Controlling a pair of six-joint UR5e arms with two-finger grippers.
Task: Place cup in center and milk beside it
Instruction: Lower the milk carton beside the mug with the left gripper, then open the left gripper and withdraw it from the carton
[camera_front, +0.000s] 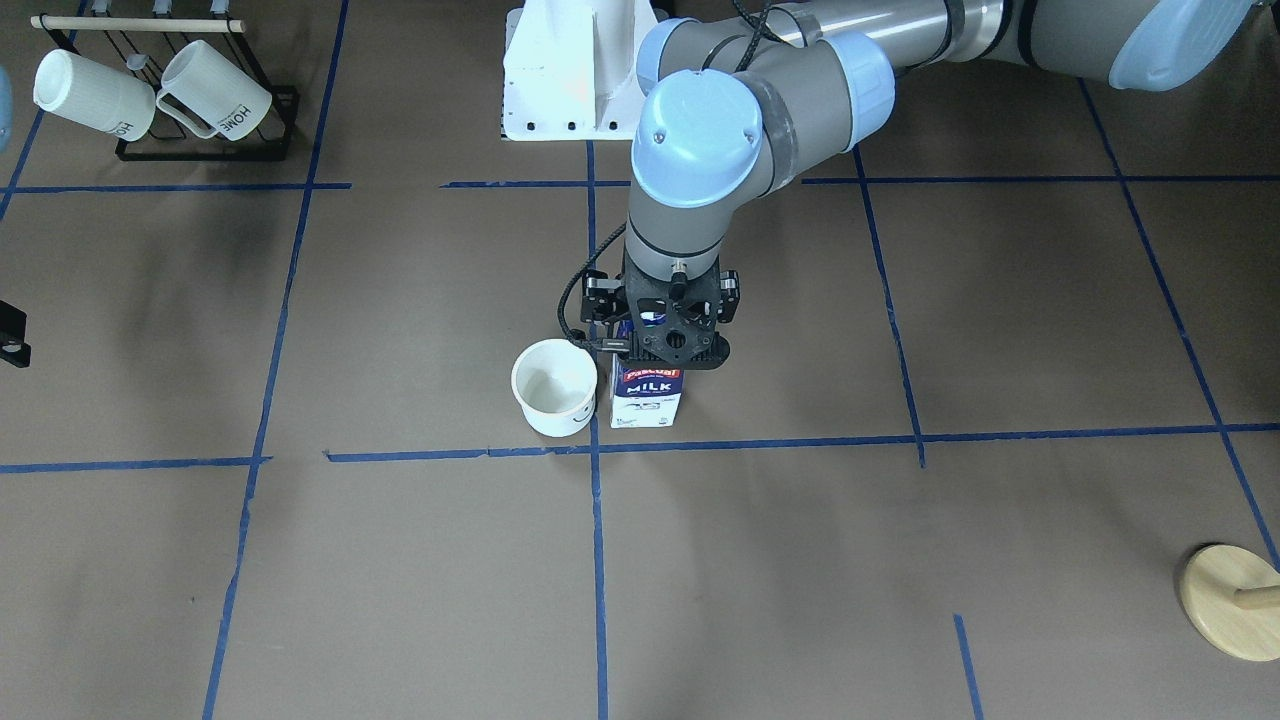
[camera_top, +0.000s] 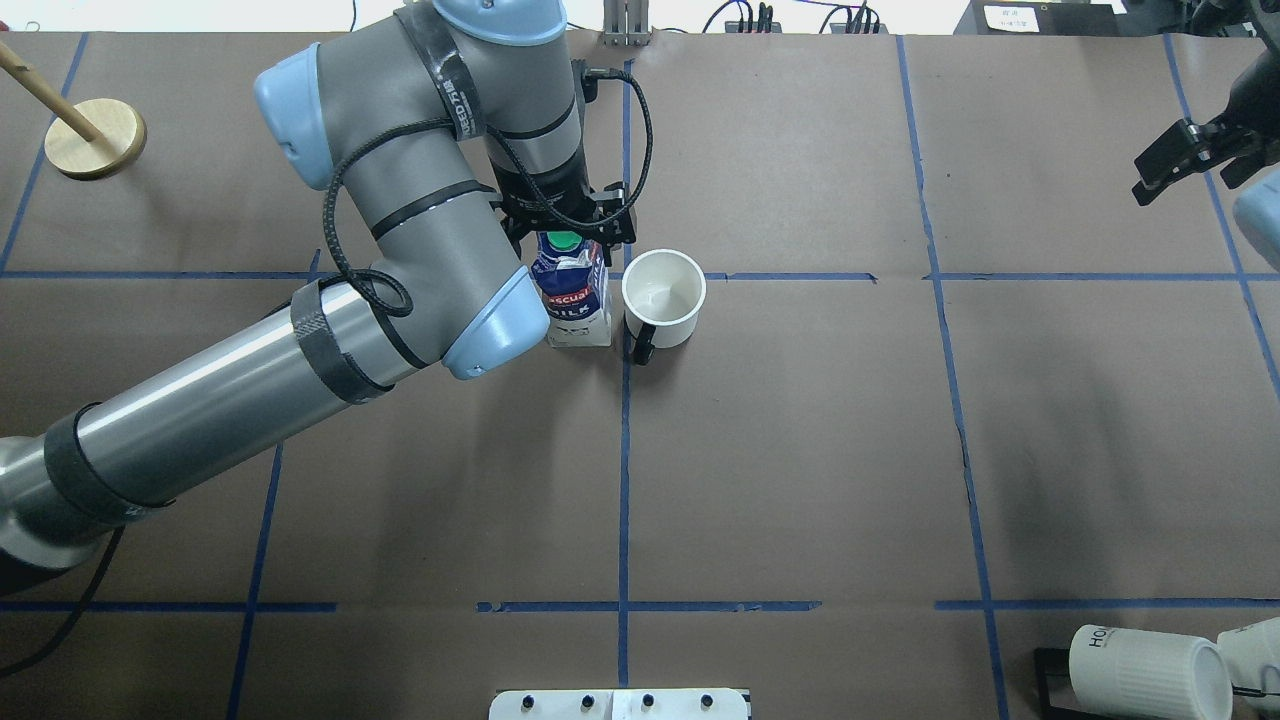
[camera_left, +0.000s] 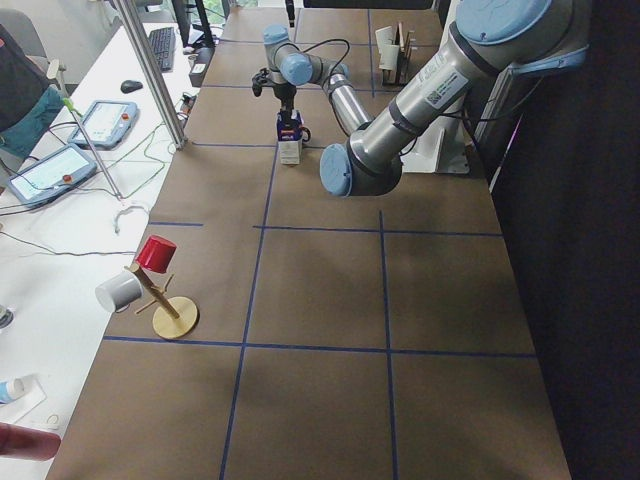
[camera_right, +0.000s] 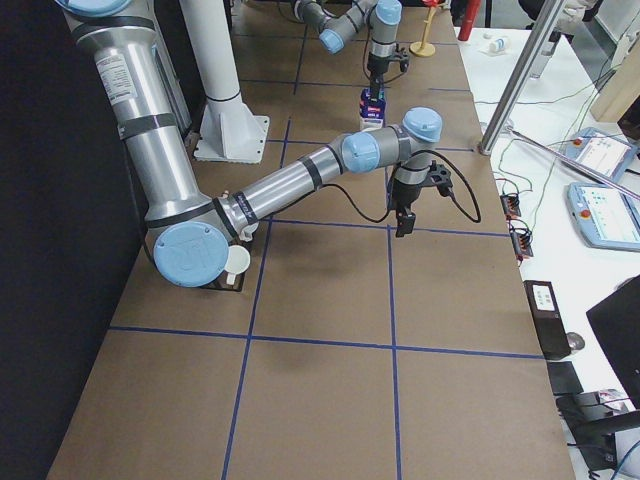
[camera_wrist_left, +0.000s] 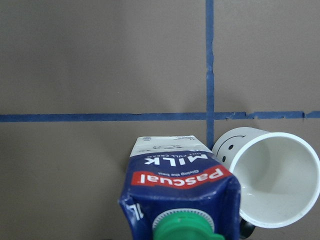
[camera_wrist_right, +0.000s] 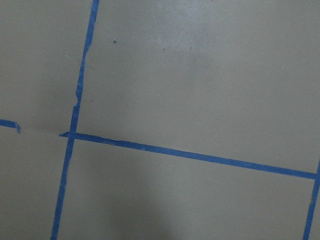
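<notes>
The cup (camera_front: 553, 388), a white mug with a smiley face, stands upright just beside the center crossing of blue tape (camera_front: 596, 450). It also shows in the overhead view (camera_top: 663, 297) and the left wrist view (camera_wrist_left: 270, 175). The milk carton (camera_front: 647, 395) stands upright right next to the cup, across the blue line (camera_top: 573, 300) (camera_wrist_left: 177, 180). My left gripper (camera_top: 567, 235) is directly over the carton's green-capped top, its jaws spread to either side of it and open. My right gripper (camera_top: 1150, 175) hangs empty far to the right over bare paper; it looks open.
A black rack (camera_front: 205, 110) with two ribbed "HOME" mugs stands at the robot-side right corner (camera_top: 1140, 665). A wooden peg stand (camera_top: 95, 138) is at the far left corner. The white robot base (camera_front: 565, 80) is behind the carton.
</notes>
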